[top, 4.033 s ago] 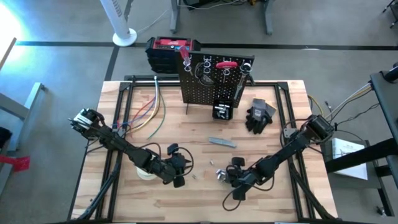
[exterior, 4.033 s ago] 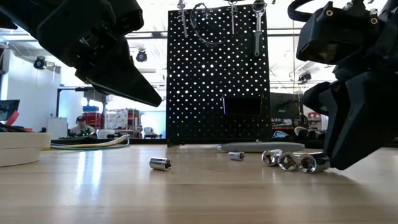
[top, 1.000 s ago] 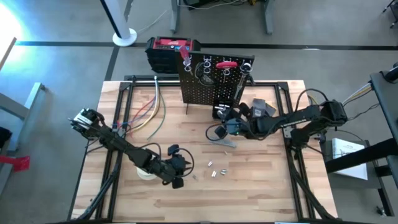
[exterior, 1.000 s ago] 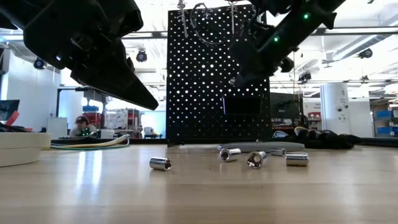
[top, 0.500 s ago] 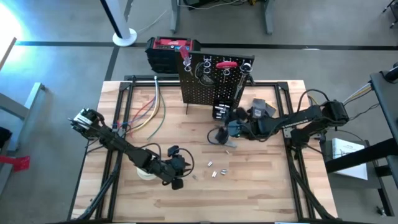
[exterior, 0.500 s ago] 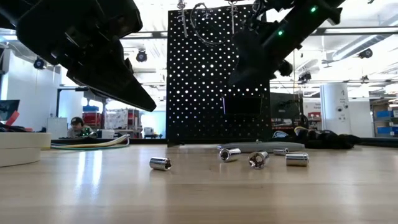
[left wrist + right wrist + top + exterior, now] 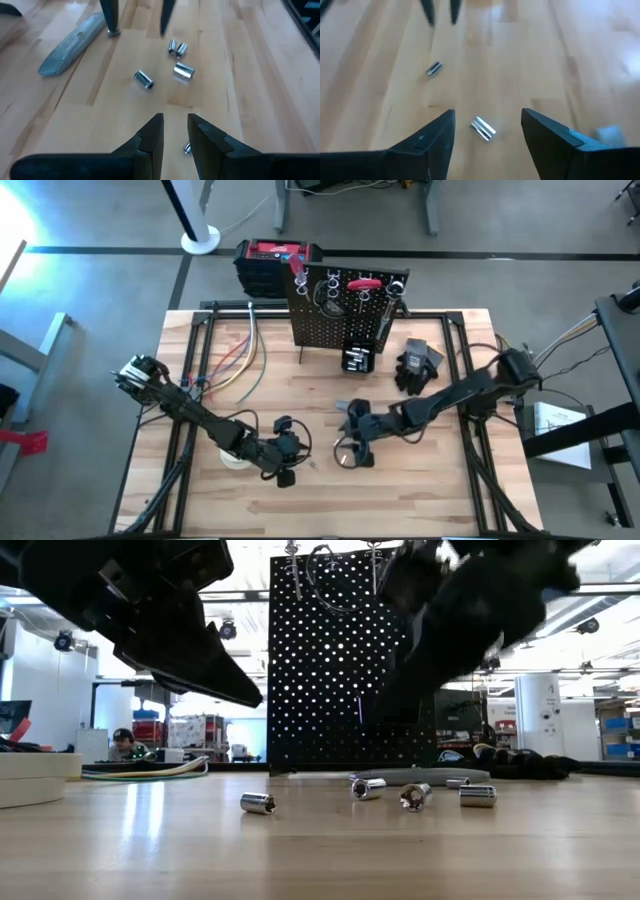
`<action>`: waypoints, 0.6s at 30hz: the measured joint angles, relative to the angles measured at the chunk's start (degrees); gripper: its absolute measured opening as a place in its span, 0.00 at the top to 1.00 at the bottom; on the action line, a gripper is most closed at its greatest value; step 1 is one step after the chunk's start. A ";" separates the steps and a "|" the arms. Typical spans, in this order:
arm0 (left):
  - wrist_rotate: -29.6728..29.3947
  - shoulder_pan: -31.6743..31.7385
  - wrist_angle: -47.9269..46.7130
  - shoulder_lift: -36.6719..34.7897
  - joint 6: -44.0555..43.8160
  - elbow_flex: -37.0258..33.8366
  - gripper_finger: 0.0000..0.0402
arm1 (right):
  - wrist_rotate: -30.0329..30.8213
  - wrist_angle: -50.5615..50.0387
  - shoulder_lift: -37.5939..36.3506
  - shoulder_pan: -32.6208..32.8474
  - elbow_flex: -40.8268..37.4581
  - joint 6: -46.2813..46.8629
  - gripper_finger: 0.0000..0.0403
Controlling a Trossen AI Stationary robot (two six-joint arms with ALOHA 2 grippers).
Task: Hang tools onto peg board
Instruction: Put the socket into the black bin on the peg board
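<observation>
Peg board: the upright black perforated metal peg board point(image 7: 343, 308) is standing at the far edge of the surface, its broad face turned toward the arms, slim red-handled tools point(image 7: 363, 283) hanging crosswise near its top.
Sockets: short silvery sockets point(image 7: 414, 796) are lying on their sides mid-surface, long axes pointing different ways; one more point(image 7: 258, 803) is lying apart nearer the left arm.
Grey tool: a flat grey metal tool point(image 7: 71, 43) is lying slantwise beside the sockets.
Right gripper: the right gripper point(image 7: 353, 448) is hovering over the sockets, jaws spread wide and holding nothing, one socket point(image 7: 483, 128) lying between them below.
Left gripper: the left gripper point(image 7: 284, 463) is hanging low at the near side, jaws nearly together with a slim gap, gripping nothing.
Surface: pale wood planks are carrying a whitish tape roll point(image 7: 30, 780) and black gloves point(image 7: 418, 364).
Room: a bright workshop is showing behind, a person point(image 7: 123, 743) sitting far off.
</observation>
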 joint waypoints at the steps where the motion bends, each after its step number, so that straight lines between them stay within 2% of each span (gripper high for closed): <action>1: 0.00 0.05 -0.33 0.02 -0.01 -0.01 0.81 | -0.07 1.11 1.48 0.00 0.00 -1.19 0.46; 7: 0.00 -0.17 -0.34 0.02 -0.34 -0.02 0.81 | -0.44 2.51 6.47 -0.64 0.65 -2.92 0.47; 12: -0.02 -0.06 -0.10 0.02 -0.25 -0.02 0.81 | -4.95 3.67 9.39 -0.78 0.76 -5.53 0.47; 18: -0.03 0.00 0.07 0.02 -0.18 -0.02 0.81 | -5.00 4.77 12.68 -1.02 0.82 -4.51 0.48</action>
